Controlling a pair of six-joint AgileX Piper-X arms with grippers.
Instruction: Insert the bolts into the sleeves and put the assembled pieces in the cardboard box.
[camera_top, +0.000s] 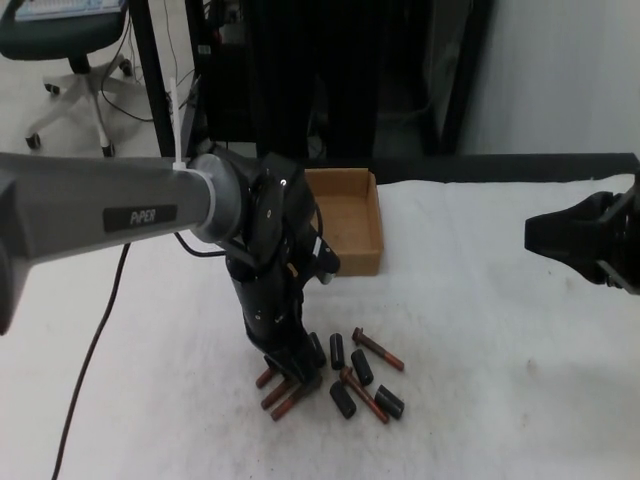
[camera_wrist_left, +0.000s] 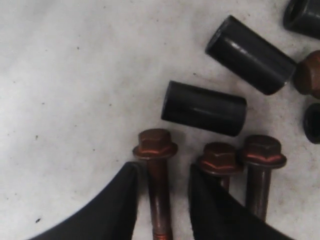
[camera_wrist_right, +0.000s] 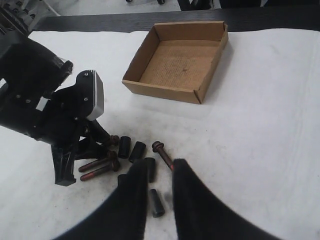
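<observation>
My left gripper (camera_wrist_left: 163, 172) is down on the white bench with its fingers open on either side of a rusty bolt (camera_wrist_left: 156, 150), which lies between them. Two more bolts (camera_wrist_left: 261, 152) lie right beside it, and black sleeves (camera_wrist_left: 204, 108) rest just past the bolt heads. In the high view the left gripper (camera_top: 288, 375) stands over the near-left end of the pile of bolts and sleeves (camera_top: 362, 367). My right gripper (camera_wrist_right: 160, 172) hangs above the bench, open and holding nothing, at the right edge of the high view (camera_top: 585, 240). The cardboard box (camera_top: 350, 262) sits beyond the pile, with nothing inside it.
Loose bolts (camera_top: 378, 349) and sleeves (camera_top: 343, 400) are scattered on the white cloth between the two arms. A black rail (camera_top: 500, 165) runs along the bench's far edge. The left arm's cable (camera_top: 95, 340) hangs off the left side. Bare cloth stretches to the right of the pile.
</observation>
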